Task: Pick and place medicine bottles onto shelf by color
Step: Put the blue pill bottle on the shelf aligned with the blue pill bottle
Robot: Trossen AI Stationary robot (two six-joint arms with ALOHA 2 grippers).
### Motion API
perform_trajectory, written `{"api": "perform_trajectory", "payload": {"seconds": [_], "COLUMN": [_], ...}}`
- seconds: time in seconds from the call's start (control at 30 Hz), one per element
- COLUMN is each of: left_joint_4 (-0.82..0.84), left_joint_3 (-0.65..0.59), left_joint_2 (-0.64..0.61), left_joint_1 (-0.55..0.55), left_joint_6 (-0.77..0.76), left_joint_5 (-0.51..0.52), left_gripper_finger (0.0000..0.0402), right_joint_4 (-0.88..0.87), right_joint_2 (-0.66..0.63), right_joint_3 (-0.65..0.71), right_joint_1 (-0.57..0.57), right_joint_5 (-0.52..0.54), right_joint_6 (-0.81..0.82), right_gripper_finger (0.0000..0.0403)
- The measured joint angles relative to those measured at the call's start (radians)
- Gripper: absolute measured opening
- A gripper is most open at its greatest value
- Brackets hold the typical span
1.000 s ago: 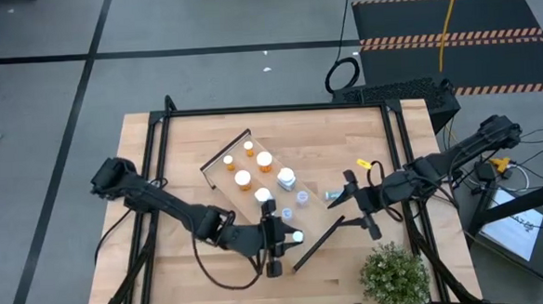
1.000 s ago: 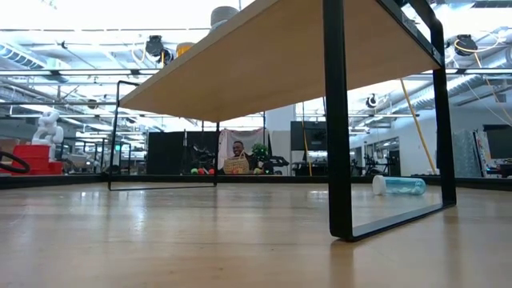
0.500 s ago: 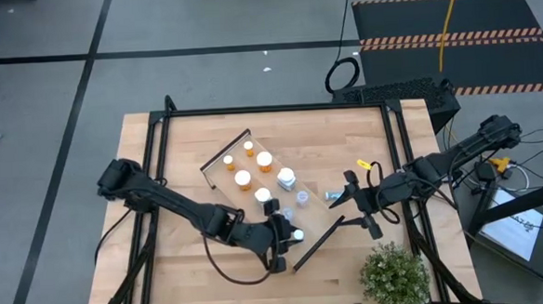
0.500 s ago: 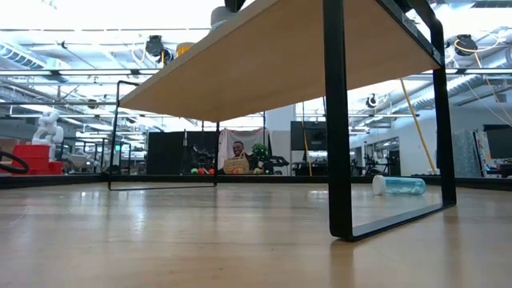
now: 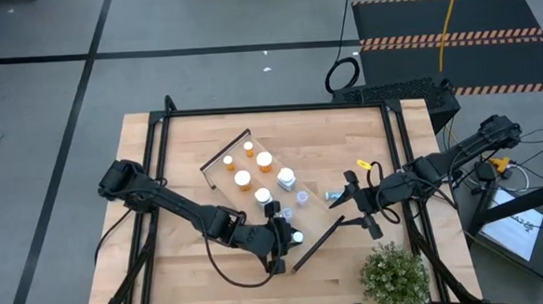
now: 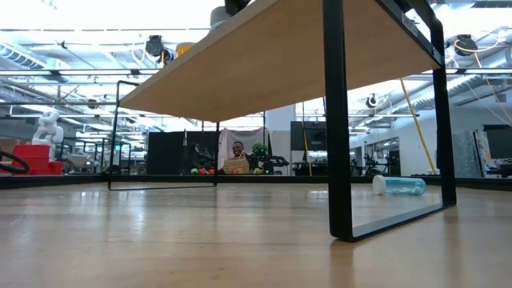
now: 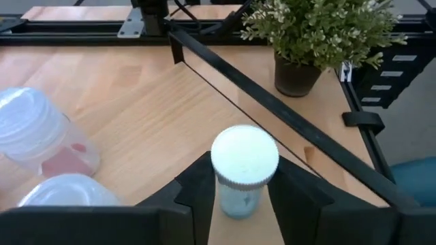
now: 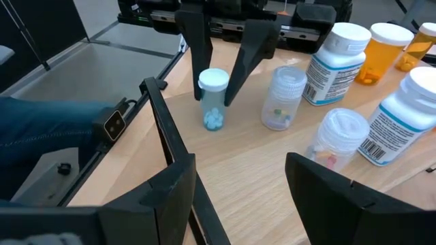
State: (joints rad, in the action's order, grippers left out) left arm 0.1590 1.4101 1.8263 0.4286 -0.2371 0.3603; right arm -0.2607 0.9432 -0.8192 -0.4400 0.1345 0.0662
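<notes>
Since a second ago, the left arm has lowered its gripper slightly. A small pale-blue bottle (image 7: 244, 170) stands upright on the shelf (image 5: 318, 238) between the left gripper (image 7: 238, 194) fingers, which flank it without clearly pinching. The right gripper (image 5: 360, 206) waits open, well apart.

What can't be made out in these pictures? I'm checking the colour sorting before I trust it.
- High view: the left gripper covers most of the small blue bottle; whether it is gripped or released is unclear.
- Low view: the shelf is seen from below, hiding the bottles on it.
- Right wrist view: label text is unreadable; an orange bottle is cut off at the edge.
</notes>
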Motion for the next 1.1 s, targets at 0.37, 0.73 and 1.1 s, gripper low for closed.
{"api": "perform_trajectory", "payload": {"seconds": [0.37,0.73,1.1], "left_joint_4": [0.002,-0.009,-0.002], "left_joint_3": [0.0,0.002,0.003], "left_joint_2": [0.0,-0.032,-0.137], "left_joint_1": [0.002,0.031,0.048], "left_joint_6": [0.0,0.04,0.114], "left_joint_5": [0.011,0.051,0.107], "left_gripper_finger": [0.0206,0.0247,0.0248], "right_joint_4": [0.0,-0.01,-0.114], "right_joint_2": [0.0,0.0,-0.036], "right_joint_3": [0.0,0.0,0.0], "right_joint_1": [0.0,0.0,0.0], "right_joint_5": [0.0,-0.001,0.232], "right_joint_6": [0.0,0.004,0.081], "right_gripper_finger": [0.0222,0.0222,0.0222]}}
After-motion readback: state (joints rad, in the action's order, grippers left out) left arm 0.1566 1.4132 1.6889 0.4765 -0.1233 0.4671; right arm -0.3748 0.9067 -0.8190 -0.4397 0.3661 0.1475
